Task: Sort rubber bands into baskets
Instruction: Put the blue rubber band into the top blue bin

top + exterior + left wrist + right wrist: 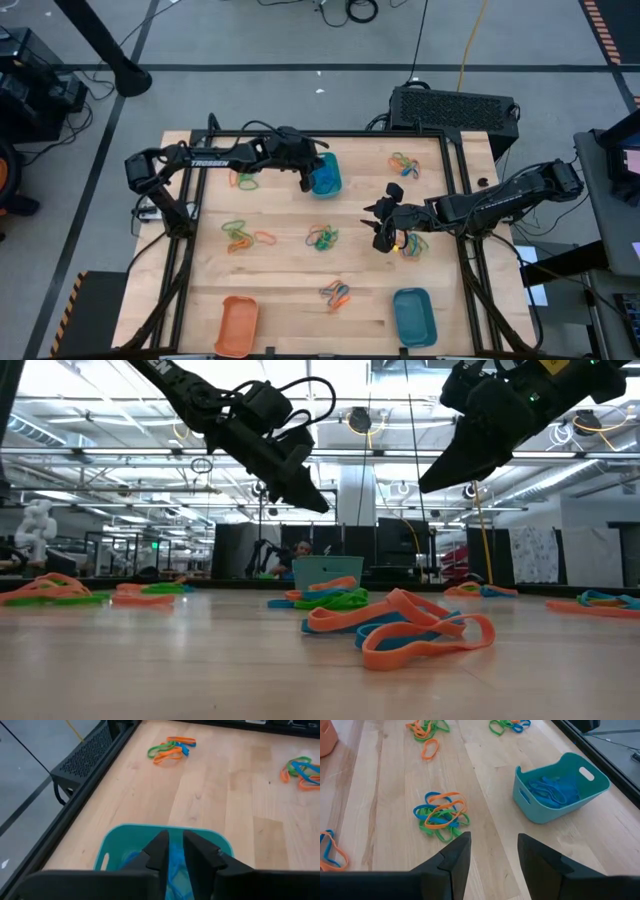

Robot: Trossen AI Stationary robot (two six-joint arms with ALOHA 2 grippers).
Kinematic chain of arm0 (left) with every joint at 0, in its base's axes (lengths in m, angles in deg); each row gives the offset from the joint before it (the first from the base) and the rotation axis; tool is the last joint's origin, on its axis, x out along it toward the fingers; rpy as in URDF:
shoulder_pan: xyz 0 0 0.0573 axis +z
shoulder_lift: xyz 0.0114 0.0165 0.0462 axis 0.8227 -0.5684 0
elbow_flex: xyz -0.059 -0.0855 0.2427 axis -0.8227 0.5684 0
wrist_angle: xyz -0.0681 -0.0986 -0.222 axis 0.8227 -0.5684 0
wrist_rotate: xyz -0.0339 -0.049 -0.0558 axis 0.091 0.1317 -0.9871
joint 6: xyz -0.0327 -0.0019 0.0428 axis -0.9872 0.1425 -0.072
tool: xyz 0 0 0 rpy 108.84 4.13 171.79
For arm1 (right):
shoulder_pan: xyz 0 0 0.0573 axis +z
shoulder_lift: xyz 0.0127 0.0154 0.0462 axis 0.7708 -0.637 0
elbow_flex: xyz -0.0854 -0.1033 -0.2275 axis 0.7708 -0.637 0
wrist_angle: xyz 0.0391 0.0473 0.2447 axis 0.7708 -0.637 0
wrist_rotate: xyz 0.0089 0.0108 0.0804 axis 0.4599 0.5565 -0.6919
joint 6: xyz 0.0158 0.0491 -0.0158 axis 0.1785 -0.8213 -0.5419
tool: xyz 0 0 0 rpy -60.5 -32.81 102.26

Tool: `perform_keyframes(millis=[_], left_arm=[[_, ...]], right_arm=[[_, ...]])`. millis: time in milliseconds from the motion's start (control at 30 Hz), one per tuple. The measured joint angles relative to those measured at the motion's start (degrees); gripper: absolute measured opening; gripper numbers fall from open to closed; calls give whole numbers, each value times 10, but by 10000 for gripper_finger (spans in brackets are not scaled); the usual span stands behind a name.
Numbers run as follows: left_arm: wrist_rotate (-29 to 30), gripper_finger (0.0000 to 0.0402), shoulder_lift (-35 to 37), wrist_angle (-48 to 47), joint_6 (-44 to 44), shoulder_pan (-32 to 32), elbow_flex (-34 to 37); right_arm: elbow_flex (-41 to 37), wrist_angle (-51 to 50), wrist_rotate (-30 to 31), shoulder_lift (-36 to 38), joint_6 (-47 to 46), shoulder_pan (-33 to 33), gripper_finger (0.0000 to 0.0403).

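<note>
Two dark, matte-black jointed arms; white lettering along the left arm (215,156) (illegible); blocky black wedge fingers (452,857).

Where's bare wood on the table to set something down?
Free: front edge between the orange basket and the front teal basket; also left front, above the orange basket. Crowded: mid-table band piles, and the far teal basket under the left claw.

— What's on the pale wooden table (290,275)?
— A teal plastic basket (327,175) under the left tool (306,184), an orange basket (236,325), another teal basket (414,316), and scattered coloured rubber bands (322,238).
</note>
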Motion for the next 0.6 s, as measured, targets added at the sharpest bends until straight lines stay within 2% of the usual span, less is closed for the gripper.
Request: perform_keyframes(millis=[333, 467, 600], left_arm=[[-3, 75, 0, -5, -41, -8, -7], [-6, 75, -18, 1, -50, -22, -52], [-14, 75, -68, -6, -43, -31, -118]], right_arm=[[0, -3, -16, 1, 0, 1, 155], [0, -32, -46, 19, 2, 6, 155], [0, -88, -45, 58, -19, 12, 155]])
